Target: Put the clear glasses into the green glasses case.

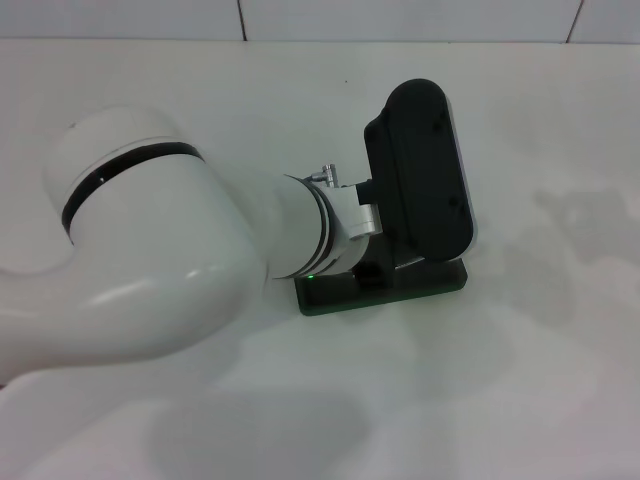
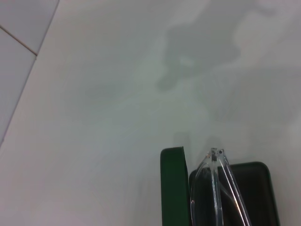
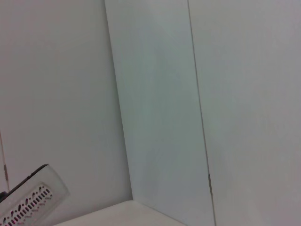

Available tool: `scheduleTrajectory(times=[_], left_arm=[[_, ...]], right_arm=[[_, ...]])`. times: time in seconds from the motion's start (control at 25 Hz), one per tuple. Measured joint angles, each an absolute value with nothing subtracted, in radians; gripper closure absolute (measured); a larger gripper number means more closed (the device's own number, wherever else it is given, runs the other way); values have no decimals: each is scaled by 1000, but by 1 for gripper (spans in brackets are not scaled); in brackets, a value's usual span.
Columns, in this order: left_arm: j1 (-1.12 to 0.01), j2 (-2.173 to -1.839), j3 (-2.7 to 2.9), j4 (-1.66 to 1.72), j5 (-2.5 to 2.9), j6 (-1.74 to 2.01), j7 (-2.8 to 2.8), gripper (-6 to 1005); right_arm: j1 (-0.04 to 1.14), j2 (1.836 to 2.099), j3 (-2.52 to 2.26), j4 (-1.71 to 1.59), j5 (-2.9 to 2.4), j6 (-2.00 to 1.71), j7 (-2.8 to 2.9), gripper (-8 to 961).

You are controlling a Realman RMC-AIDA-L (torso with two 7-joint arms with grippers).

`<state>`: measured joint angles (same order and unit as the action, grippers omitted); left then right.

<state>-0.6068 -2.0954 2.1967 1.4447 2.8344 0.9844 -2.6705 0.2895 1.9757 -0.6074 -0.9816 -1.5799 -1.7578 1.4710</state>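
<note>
The green glasses case [image 1: 440, 279] lies on the white table, mostly hidden under my left arm. My left gripper [image 1: 420, 180] hangs right above it, its black body pointing down over the case. The left wrist view shows the case open, with its green lid [image 2: 172, 188] standing on edge beside the dark lining [image 2: 256, 188]. The clear glasses [image 2: 216, 183] reach over that lining, their thin temple arms meeting at a tip. Whether they rest in the case or hang above it is unclear. My right gripper is out of view.
The white table [image 1: 520, 400] spreads on all sides of the case, with a tiled wall edge [image 1: 300, 20] at the back. The right wrist view shows only pale wall panels [image 3: 155, 108] and a white vented part [image 3: 26, 197].
</note>
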Motion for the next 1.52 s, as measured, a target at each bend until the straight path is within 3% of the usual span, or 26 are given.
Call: scheduleTrajectory(times=[0.72, 0.92, 1.52], left_arm=[[-602, -2096, 2186, 1456, 2835, 1005, -2663, 862], [-604, -2097, 2188, 1460, 2835, 1007, -2663, 750], [-577, -2095, 2197, 1572, 2835, 1084, -2663, 766]], right_arm=[[296, 1976, -607, -982, -1580, -1758, 1471, 856], [296, 1976, -607, -982, -1580, -1757, 1471, 854], [297, 1975, -595, -970, -1579, -1757, 1459, 850]])
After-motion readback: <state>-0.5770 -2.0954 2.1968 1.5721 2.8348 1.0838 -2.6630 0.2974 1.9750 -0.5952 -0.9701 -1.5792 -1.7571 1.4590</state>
